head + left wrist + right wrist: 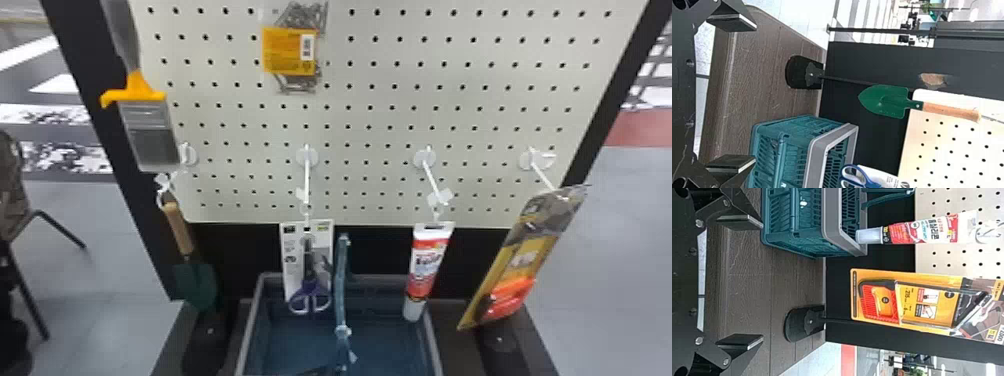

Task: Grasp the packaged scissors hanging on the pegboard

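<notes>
1. Left gripper (755, 93): fingers spread wide, nothing between them. It's well apart from the scissors, over by the table (762, 78).
2. Right gripper (763, 281): wide open too, holding zip.
3. The packaged scissors (309, 287) hang off a pegboard hook (306, 180), beyond the left gripper's fingers, at roughly 1 o'clock from that gripper if you read the clock upright in the room. Blue handles down, card up.
4. Going by the head view, with the scissors as clock centre: the basket (253, 320) sits at about 5 o'clock, its raised handle (341, 280) just beside the card at 3.
5. Same clock: silicone tube (425, 270) at 3, orange-handled saw pack (520, 265) further out that way, green trowel (196, 287) at 9, paintbrush (150, 130) between 10 and 11.
</notes>
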Tool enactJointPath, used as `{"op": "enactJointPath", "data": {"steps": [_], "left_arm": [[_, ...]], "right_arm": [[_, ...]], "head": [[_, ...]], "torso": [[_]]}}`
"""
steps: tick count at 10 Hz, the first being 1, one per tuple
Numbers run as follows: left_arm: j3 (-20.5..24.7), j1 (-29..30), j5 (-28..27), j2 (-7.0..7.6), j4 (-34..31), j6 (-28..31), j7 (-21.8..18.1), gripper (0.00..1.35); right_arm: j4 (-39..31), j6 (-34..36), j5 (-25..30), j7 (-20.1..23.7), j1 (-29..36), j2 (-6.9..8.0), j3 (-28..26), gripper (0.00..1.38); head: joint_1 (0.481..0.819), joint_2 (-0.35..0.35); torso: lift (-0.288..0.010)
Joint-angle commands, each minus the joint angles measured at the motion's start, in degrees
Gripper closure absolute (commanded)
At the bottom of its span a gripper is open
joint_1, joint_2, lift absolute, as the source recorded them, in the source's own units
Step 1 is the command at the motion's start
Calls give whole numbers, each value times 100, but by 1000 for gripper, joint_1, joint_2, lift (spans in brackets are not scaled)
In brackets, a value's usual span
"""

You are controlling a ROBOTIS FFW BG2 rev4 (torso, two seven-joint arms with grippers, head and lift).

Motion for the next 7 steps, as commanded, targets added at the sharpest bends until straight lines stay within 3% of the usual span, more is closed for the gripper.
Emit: {"op": "enactJointPath", "data": {"steps": [1, 4, 7], "left_arm": [[0, 4, 17, 25, 14, 19, 2, 125], [9, -95, -1, 52, 0, 37, -15, 125], [18, -316, 43, 201, 0, 204, -86, 125]], "right_arm": [[-9, -1, -37, 6, -11, -56, 0, 272], [19, -1, -55, 24, -11, -56, 18, 272], [47, 8, -55, 24, -11, -47, 18, 272]], "head": [[549, 0], [549, 0], [549, 0]], "torso": [[-100], [-100], [-100]]}}
